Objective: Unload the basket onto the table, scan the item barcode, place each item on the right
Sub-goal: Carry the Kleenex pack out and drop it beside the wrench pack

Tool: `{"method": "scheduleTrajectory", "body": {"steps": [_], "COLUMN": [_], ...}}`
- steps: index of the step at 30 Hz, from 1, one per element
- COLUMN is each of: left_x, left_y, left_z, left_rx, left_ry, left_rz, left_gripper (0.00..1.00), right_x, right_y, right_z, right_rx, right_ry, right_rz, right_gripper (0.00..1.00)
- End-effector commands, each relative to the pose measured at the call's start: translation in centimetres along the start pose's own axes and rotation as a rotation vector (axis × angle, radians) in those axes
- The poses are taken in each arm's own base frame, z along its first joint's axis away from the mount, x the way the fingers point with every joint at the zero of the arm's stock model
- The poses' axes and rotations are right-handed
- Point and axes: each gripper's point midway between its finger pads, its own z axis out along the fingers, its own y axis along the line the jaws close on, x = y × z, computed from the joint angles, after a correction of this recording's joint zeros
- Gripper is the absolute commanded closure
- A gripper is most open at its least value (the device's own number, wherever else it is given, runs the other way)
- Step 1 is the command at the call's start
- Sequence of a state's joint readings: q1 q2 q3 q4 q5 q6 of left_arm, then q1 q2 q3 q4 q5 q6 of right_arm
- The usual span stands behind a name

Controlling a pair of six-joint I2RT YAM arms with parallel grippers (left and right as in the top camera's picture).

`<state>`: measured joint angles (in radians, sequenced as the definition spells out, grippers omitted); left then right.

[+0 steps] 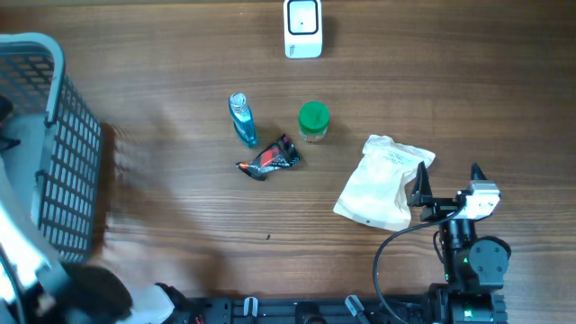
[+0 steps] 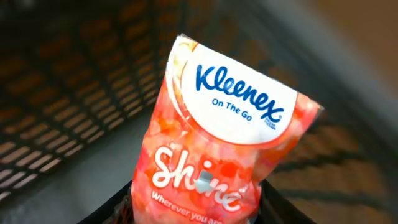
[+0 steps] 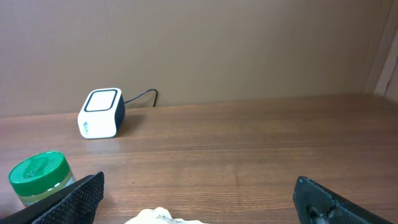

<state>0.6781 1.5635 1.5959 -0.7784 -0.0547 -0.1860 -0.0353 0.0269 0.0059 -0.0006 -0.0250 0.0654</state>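
An orange-red Kleenex tissue pack (image 2: 224, 143) stands upright between the jaws of my left gripper (image 2: 196, 214), which is shut on its lower end above the grey mesh basket (image 2: 68, 106). No barcode shows on the face turned to the left wrist camera. The white barcode scanner (image 1: 302, 27) sits at the far edge of the table and appears again as the scanner (image 3: 101, 112) in the right wrist view. My right gripper (image 1: 447, 180) rests open at the near right, nothing between its fingers (image 3: 74, 196).
The basket (image 1: 54, 144) fills the left side. A blue bottle (image 1: 242, 119), a green-lidded jar (image 1: 313, 121) and a dark red wrapper (image 1: 268, 158) lie mid-table. A white pouch (image 1: 382, 183) lies just left of the right gripper.
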Motion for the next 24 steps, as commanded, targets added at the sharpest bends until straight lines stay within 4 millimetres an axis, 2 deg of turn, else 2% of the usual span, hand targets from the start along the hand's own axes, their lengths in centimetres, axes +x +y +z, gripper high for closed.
{"method": "scheduleTrajectory", "body": {"steps": [1,2,4,7,8,9,12,13,14,16,20,23,24], "left_x": [-1.9,-1.6,0.0,3.3,5.4,8.2,13.9,16.6,18.0,22.9,30.9,36.8,38.0], "left_y": [-5.0,-7.0,-9.7,-12.5,-13.6,-14.9,-17.0,-18.0,-18.5,-20.2,-23.0,-24.8,-25.4], "left_z": [-10.1,-13.8,-19.7,-25.1,-27.0,-28.4,-28.8,-28.4,-28.1,-27.0,-25.8,-24.6,-23.6], "left_rx": [0.291,0.390,0.526,0.679,0.746,0.816,0.895,0.912,0.913,0.909,0.888,0.769,0.699], "left_ry": [-0.143,-0.184,-0.228,-0.222,-0.190,-0.122,0.049,0.127,0.169,0.281,0.403,0.448,0.429], "left_rz": [0.013,0.043,0.097,0.181,0.227,0.301,0.451,0.534,0.571,0.698,0.898,1.003,1.003], "left_gripper": [0.53,0.54,0.53,0.54,0.54,0.54,0.53,0.53,0.53,0.55,0.55,0.56,0.56], "right_x": [-0.2,-0.2,-0.2,-0.2,-0.2,-0.2,-0.2,-0.2,-0.2,-0.2,-0.2,-0.2,-0.2], "right_y": [0.2,0.2,0.2,0.2,0.2,0.2,0.2,0.2,0.2,0.2,0.2,0.2,0.2], "right_z": [0.0,0.0,0.0,0.0,0.0,0.0,0.0,0.0,0.0,0.0,0.0,0.0,0.0], "right_rx": [-0.010,-0.010,-0.010,-0.010,-0.010,-0.010,-0.010,-0.010,-0.010,-0.010,-0.010,-0.010,-0.010], "right_ry": [-0.008,-0.008,-0.008,-0.008,-0.008,-0.008,-0.008,-0.008,-0.008,-0.008,-0.008,-0.008,-0.008], "right_rz": [-0.011,-0.011,-0.010,-0.011,-0.011,-0.010,-0.011,-0.011,-0.010,-0.010,-0.011,-0.010,-0.010], "right_gripper": [0.00,0.00,0.00,0.00,0.00,0.00,0.00,0.00,0.00,0.00,0.00,0.00,0.00]}}
